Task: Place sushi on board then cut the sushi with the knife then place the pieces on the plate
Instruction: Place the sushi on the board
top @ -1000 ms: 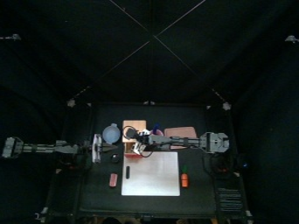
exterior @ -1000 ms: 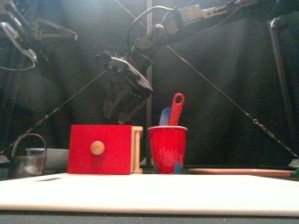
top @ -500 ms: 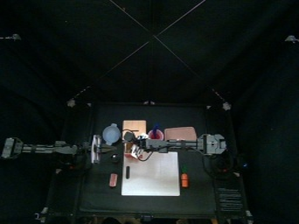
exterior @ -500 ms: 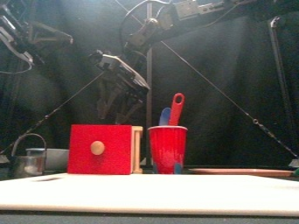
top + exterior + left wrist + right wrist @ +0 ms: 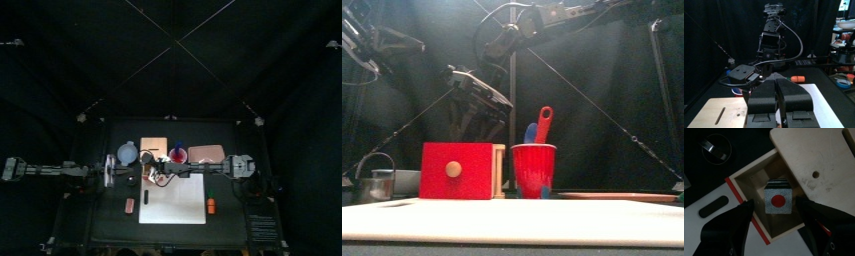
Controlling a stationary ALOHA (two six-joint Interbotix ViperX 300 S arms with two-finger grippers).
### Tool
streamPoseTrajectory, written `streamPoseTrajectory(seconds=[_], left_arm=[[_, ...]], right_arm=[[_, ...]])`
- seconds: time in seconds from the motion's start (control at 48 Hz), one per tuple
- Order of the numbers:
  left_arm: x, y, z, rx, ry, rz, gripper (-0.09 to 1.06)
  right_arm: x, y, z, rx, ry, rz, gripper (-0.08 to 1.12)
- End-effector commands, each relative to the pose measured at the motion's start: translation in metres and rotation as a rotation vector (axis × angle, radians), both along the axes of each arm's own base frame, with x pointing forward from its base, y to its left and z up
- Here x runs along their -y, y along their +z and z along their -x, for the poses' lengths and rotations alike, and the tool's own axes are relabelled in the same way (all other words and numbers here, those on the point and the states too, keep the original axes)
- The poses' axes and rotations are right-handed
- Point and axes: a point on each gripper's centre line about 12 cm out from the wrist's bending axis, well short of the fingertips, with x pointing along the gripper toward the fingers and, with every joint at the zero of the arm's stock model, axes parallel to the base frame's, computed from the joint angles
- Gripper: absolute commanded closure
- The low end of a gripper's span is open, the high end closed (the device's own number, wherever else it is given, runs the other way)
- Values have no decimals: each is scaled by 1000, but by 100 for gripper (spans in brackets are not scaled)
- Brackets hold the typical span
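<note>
Hovering over the open drawer (image 5: pixel 745 203) of the wooden box (image 5: pixel 817 158), the right gripper (image 5: pixel 776 203) holds its jaws spread above the toy sushi roll (image 5: pixel 778 199) lying inside. It is probably light, rigid plastic whose blocks may separate, so pinch its flat sides mid-length. The left gripper (image 5: pixel 781 82), jaws pressed together, rests apart

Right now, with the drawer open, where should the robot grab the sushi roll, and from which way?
Probably by its two opposite sides, coming straight down from above. The sushi roll sits inside the open drawer with its red-centred end facing up, and the drawer's walls block any sideways approach. The right gripper hovers over it, jaws open on either side.
</note>
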Motion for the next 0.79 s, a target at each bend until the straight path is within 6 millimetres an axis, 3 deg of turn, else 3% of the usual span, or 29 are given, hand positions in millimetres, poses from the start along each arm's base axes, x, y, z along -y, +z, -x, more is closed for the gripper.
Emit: streamPoseTrajectory(seconds=[0.021,0.312,0.5,0.625,0.792], left_arm=[[2,5,-1,18,-12,-4,67],[6,5,-1,20,-34,-4,67],[8,5,-1,20,-41,-4,67],[8,4,-1,18,-43,0,67],[8,4,-1,18,-43,3,67]], right_arm=[[3,18,-3,52,-24,-6,8],[6,9,-2,38,-56,-2,11],[7,-1,-5,23,-57,-2,22],[7,5,-7,38,-55,1,30],[6,29,-6,67,-48,30,35]])
